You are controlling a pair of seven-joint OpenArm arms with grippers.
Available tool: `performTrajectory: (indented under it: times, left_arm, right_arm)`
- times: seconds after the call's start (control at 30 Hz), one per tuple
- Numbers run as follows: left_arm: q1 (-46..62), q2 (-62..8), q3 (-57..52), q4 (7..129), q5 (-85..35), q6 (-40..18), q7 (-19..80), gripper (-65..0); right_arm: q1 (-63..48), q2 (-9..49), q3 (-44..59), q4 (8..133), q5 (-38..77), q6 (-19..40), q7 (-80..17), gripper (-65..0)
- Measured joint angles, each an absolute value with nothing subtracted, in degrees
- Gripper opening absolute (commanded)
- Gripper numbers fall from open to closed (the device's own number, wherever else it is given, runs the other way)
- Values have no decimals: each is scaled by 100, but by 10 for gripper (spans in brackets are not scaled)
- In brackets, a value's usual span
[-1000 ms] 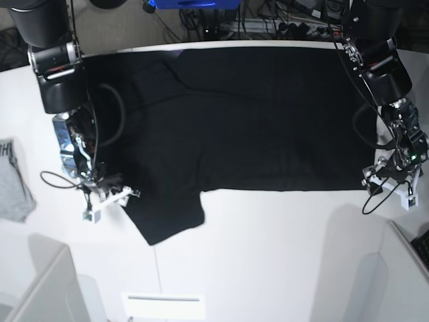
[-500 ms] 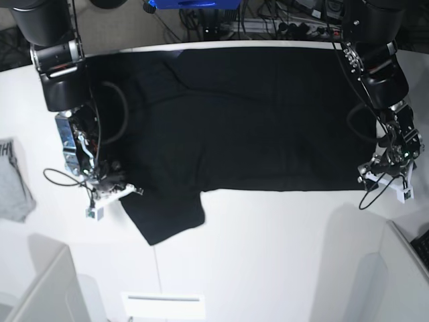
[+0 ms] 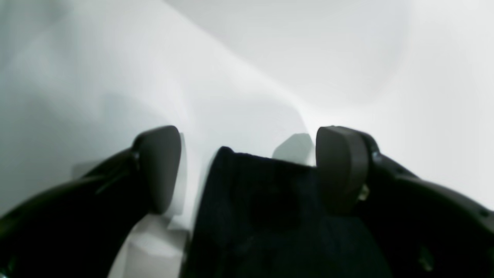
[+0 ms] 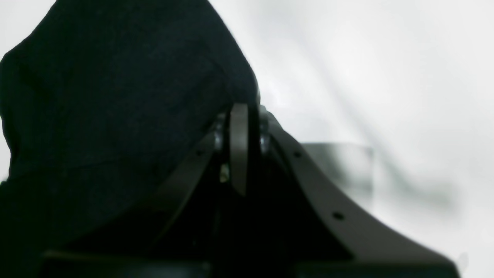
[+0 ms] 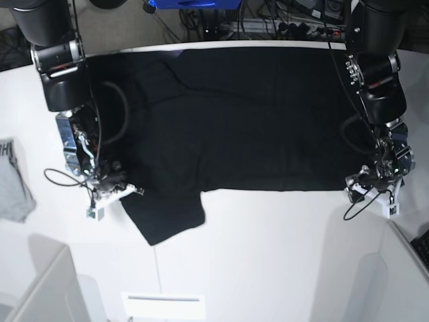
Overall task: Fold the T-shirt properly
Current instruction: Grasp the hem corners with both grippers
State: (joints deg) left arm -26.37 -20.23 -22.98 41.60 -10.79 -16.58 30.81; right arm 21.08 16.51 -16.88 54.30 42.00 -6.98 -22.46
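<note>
**Grippers at the sleeve edge and the near hem corner, one pinched, one not yet closed**

Layout, base view, left to right. A small grey garment [image 5: 13, 181] lies at the far left edge of the white table [image 5: 268, 255], well apart from the work. The T-shirt [image 5: 248, 121] is spread flat, plain black side up, across the far half of the table, one sleeve [image 5: 167, 215] pointing toward the camera at lower left.

Right gripper [image 5: 124, 190] (left side of base view): low at the sleeve's outer edge. In the right wrist view its fingers [image 4: 239, 146] are pressed together, with black cloth bunched against and above the tips. Judged: pinching the sleeve edge, though how much cloth is actually caught cannot be told.

Left gripper [image 5: 358, 184] (right side of base view): down at the near corner of the shirt's bottom edge. In the left wrist view the two pads [image 3: 339, 170] stand spread, and a tongue of black fabric lies between them, touching neither pad clearly.

Risks from here:
- If the left jaws close while the corner lies shallow between them, they may catch only the top layer or nothing, and the lift would be lopsided.
- The right pinch looks close to the cloth edge; a pull could slip it free.
- Uneven lift heights would drag the far side and wrinkle the fold line.
- Loose cables near both wrists could snag cloth.
</note>
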Motion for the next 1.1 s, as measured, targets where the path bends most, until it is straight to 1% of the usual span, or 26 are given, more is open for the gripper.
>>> performTrajectory:
  times: [0.13,0.17,0.2,0.37,0.47,0.5,0.67,0.77,0.83,1.1]
  left_arm:
    - [-2633,-2027,-2268,4160,-1074,-1649,3081,-128]
    - [-2630,-2027,-2268,4160,-1074,-1649,3081,-142]
    - [-2626,-2025,-2268,4160,-1074,-1649,3079,-173]
    - [-2587,-2036,-2268,4143,-1070,-1627,3037,-476]
    - [-2582,-2034,-2268,4139,-1122,-1634,3044,-634]
    - [-2561,-2032,-2268,4139,-1138,-1649,3033,-650]
    - [-2488,-2034,-2268,4176,-1208,-1686,2958,-650]
    - [-2475,-2038,-2338,4178,-1194,-2088,3013,-650]
    - [-2456,-2045,-2338,4224,-1199,-2213,3055,-650]
    - [-1883,-2010,-2316,5297,-1092,-2233,3391,-650]
  right_arm:
    - [2106,1651,-1688,5430,4204,-698,-2250,-650]
    - [2106,1651,-1688,5430,4206,-698,-2250,-650]
    - [2106,1651,-1688,5430,4204,-698,-2248,-650]
    - [2106,1651,-1688,5430,4204,-698,-2248,-650]
    - [2106,1651,-1688,5430,4204,-698,-2244,-650]
    - [2106,1651,-1688,5430,4204,-698,-2246,-650]
    - [2104,1662,-1684,5430,4222,-698,-2239,-650]
    - [2091,1664,-1684,5468,4222,-698,-2244,-650]
    - [2091,1664,-1684,5468,4222,-701,-2248,-650]
    - [2071,1669,-1684,5548,4217,-703,-2257,-650]
